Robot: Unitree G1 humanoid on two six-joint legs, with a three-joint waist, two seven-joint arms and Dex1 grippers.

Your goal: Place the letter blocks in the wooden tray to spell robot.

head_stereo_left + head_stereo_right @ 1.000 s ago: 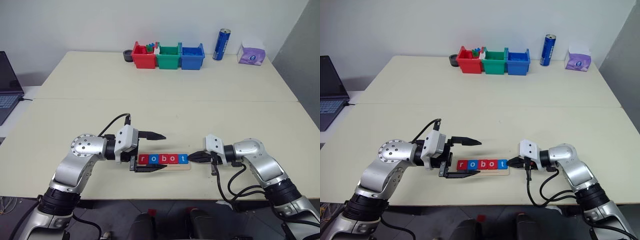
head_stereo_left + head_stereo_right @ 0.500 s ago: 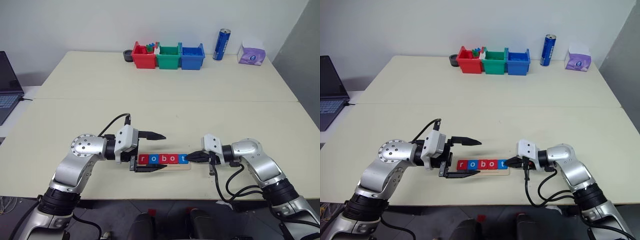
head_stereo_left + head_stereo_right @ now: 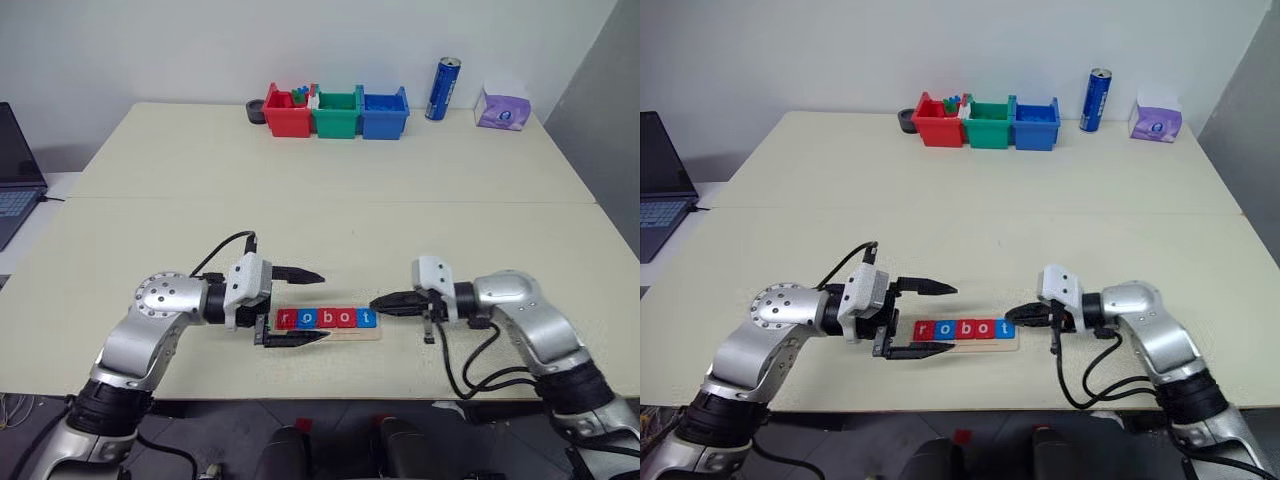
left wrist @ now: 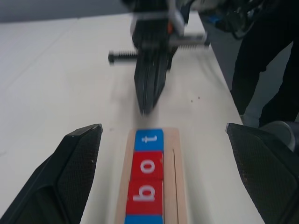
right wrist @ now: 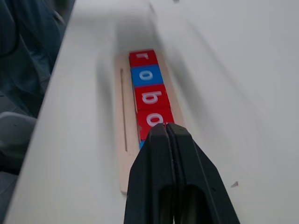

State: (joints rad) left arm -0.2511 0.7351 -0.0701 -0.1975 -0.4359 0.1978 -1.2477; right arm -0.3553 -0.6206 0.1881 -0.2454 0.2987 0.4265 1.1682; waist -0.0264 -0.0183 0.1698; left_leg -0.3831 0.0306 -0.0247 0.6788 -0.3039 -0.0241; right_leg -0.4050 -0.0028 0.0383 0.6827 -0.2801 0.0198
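Five letter blocks [image 3: 326, 318] lie in a row in the wooden tray [image 3: 378, 335] near the table's front edge, reading r, o, b, o, t: red, blue, red, red, blue. My left gripper [image 3: 324, 305] is open, its fingers [image 4: 79, 163] straddling the tray's left half without touching the blocks. In the right wrist view my right gripper [image 5: 166, 128] is shut and empty. It hovers over the tray's right end, its tip just above the blue t block [image 4: 148, 139]. From the left wrist view the right gripper [image 4: 149, 88] points at the row.
Red [image 3: 288, 112], green [image 3: 336, 112] and blue [image 3: 384, 112] bins stand at the table's far edge. A blue can [image 3: 443, 88] and a purple tissue pack [image 3: 503, 108] stand to their right. A laptop [image 3: 15, 170] sits at the far left. The tray lies close to the front edge.
My right gripper, still shut, has lifted off the table at the tray's right end. The left gripper and the blocks stay as they were.
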